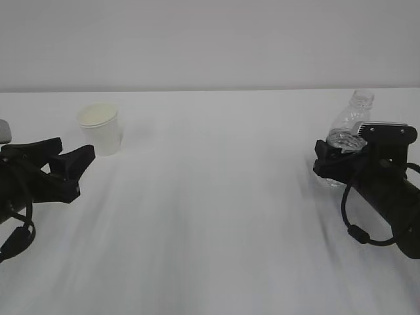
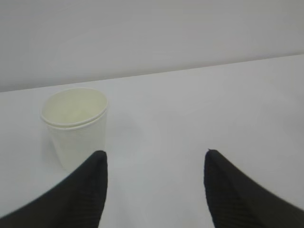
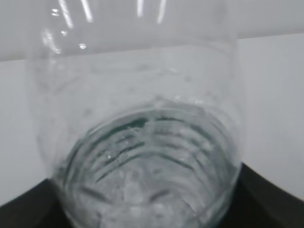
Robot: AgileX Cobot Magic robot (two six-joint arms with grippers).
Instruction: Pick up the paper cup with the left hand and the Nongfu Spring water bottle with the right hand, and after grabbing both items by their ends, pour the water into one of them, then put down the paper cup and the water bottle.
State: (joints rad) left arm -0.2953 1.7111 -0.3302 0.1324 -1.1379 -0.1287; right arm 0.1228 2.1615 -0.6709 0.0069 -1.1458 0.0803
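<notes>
The off-white paper cup (image 1: 100,128) stands upright at the left rear of the white table (image 1: 210,216). In the left wrist view the paper cup (image 2: 76,126) sits ahead and left of the gap, its base behind the left finger. My left gripper (image 1: 75,149) (image 2: 154,156) is open and holds nothing. The clear ribbed water bottle (image 1: 351,115) stands uncapped at the right, and the bottle (image 3: 142,118) fills the right wrist view. My right gripper (image 1: 338,156) (image 3: 147,202) has a finger on each side of its lower body. Contact is unclear. The water level cannot be made out.
The white tabletop (image 2: 199,109) runs back to a plain pale wall (image 1: 210,39). Between the two arms there is only bare table surface. My right arm's black cable (image 1: 357,230) loops down near the table at the right edge.
</notes>
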